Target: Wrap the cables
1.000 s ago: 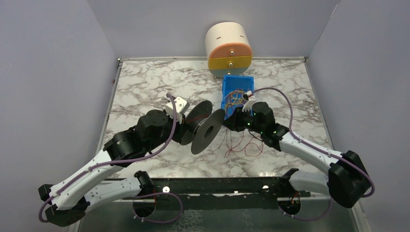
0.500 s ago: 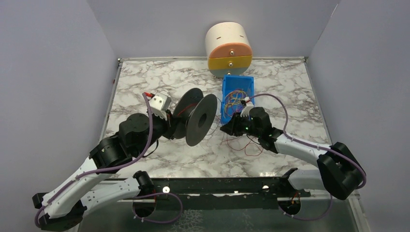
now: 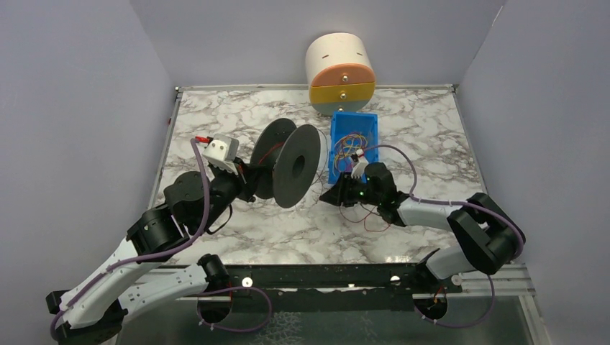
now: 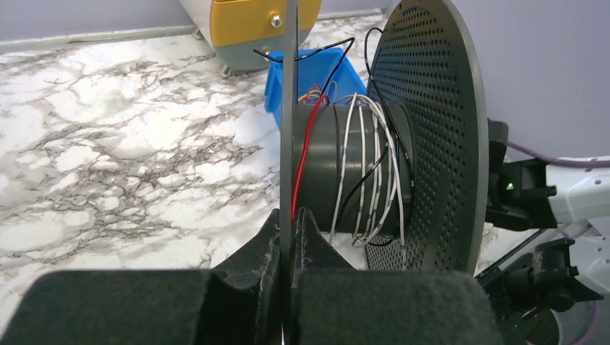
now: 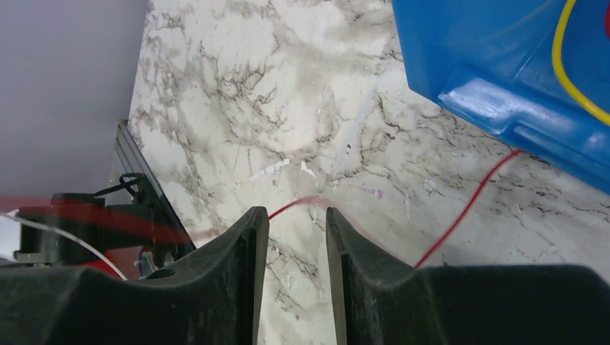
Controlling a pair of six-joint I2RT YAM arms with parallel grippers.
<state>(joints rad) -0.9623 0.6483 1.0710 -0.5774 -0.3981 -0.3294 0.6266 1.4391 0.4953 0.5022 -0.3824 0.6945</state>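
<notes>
Left wrist view: clamping the spool rim [image 4: 290, 86] with left hand [image 4: 290, 233], red cable [image 4: 306, 147] hanging slack at parted right hand [image 5: 296, 219].

Left end effector [image 4: 290, 215] pinched shut, arm reaching forward; right end effector [image 5: 297, 215] parted, low.

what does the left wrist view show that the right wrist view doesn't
Only the left wrist view: the left tool clamped on a flange of the black spool, white wire wound on its hub, and the yellow drawer unit.
Only the right wrist view: the right tool with its fingers apart, and a metal rail at the table's edge.
Both: the marble table, the blue bin and the red cable.
</notes>
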